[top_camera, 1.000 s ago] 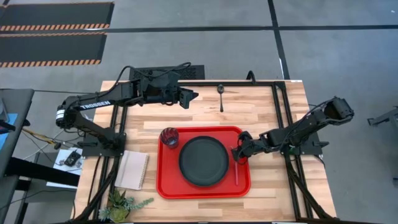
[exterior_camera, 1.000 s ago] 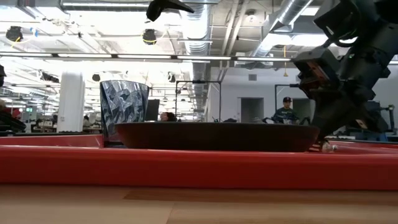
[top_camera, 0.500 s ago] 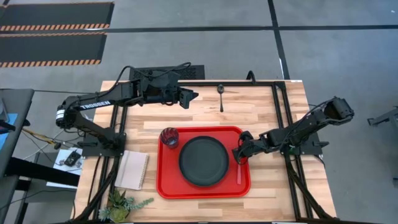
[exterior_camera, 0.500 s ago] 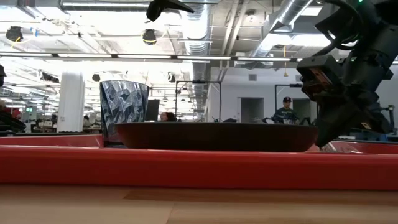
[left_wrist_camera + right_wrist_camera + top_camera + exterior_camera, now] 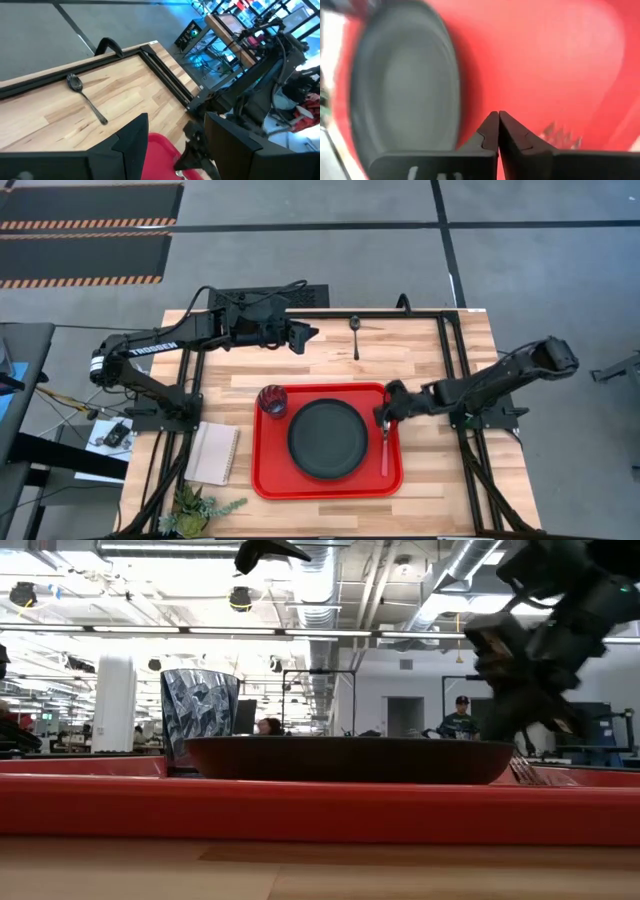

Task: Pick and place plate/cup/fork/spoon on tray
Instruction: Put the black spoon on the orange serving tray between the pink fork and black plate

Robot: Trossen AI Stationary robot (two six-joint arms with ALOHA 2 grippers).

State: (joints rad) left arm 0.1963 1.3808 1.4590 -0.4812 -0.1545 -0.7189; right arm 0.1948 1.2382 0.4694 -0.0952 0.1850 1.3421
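- Your right gripper [image 5: 385, 414] hangs over the right-hand strip of the tray [image 5: 268, 477]; in its wrist view its 2 fingers meet tip to tip with nothing between them, so it carries nothing.
- Directly below and just in front of those tips lies the fork [image 5: 384, 451], flat on the tray floor. Judging by that, the fork is set down and free of your gripper, tucked into the narrow strip between the plate and the tray's rim, where it does not overlap the plate.
- The fork's long axis runs along the tray's short side, parallel to the right rim: its tines [image 5: 560, 134] point toward your right gripper, and its red handle runs away toward the table's near edge.
- Just beside the gripper, on its inner side, the plate [image 5: 328, 439] sits at the middle of the tray, which leaves the borders free for the smaller items.
- Farther past the plate, the cup [image 5: 272, 400] stands upright in the tray's far left corner, close to the plate's rim; I cannot tell whether they touch.
- Well away from your right gripper, on bare wood beyond the tray, lies the spoon [image 5: 355, 336]: its bowl points to the table's far edge, its handle back toward the tray. It looks like the 1 item left.
- Your left gripper [image 5: 303, 336] waits raised, just to the side of the spoon, with its fingers spread and empty.
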